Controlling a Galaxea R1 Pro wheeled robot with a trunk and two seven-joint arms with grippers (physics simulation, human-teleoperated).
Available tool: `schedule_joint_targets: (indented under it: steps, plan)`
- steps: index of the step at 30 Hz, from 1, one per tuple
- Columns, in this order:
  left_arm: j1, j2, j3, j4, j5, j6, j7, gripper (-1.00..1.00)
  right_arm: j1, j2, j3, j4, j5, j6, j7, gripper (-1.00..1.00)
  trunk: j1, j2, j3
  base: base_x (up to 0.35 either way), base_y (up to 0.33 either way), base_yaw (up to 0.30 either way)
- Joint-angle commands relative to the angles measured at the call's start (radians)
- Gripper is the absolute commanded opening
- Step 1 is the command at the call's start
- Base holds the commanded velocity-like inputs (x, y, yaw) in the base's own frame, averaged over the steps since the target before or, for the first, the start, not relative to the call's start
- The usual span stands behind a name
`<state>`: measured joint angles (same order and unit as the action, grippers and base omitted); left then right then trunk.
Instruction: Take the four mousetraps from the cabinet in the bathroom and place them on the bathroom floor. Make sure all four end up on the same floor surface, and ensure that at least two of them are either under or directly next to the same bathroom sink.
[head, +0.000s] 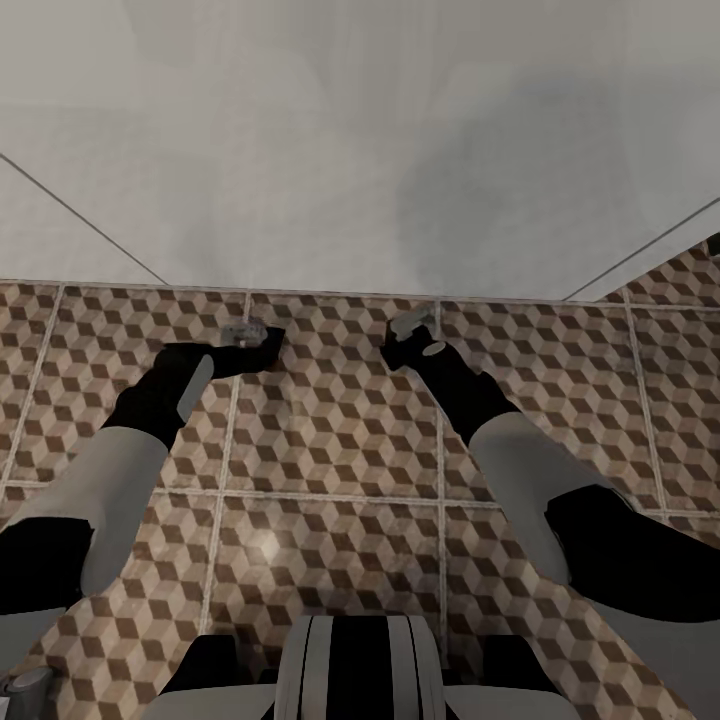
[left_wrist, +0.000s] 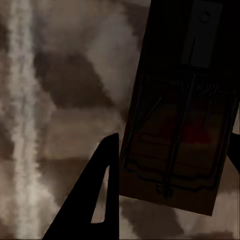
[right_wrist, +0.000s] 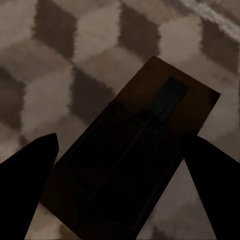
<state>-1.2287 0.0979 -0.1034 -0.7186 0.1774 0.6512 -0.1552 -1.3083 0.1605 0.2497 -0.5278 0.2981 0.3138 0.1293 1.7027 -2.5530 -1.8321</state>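
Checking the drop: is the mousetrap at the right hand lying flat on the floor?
Cannot tell. The mousetrap sits between the right hand's spread fingers above the bathroom floor; contact is not visible.

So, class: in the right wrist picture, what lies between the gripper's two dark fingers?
A mousetrap, a brown wooden board with dark wire parts, lies between the right gripper fingers, over the cube-patterned bathroom floor. The right wrist view shows this.

Count on inspection: two mousetraps sighted, one mousetrap (left_wrist: 182, 125) between the fingers of the left gripper (head: 262, 338), a second mousetrap (right_wrist: 135, 155) between the fingers of the right gripper (head: 400, 335). Two arms and two grippers are in the head view. One patterned bathroom floor (head: 340, 440) and one white wall (head: 350, 140) recorded
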Motion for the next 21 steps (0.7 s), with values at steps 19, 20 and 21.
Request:
schedule_joint_targets:
  steps: [19,20,21]
  plan:
    - [-0.003,-0.030,-0.003,0.038,0.007,0.034,0.080,-1.00,0.000,0.014,0.000,0.003,0.009,0.001,0.008,-1.00,0.000,0.000,-0.001,0.000,0.000,0.000]
    - [-0.003,-0.029,-0.003,0.038,0.007,0.034,0.080,-1.00,0.000,0.014,0.000,0.003,0.009,0.001,0.008,-1.00,0.000,0.000,-0.001,0.000,0.000,0.000]
    - [-0.003,-0.029,-0.003,0.037,0.007,0.034,0.081,-1.00,0.000,0.014,0.001,0.004,0.009,0.001,0.008,-1.00,0.000,0.000,-0.001,0.000,0.000,0.000]
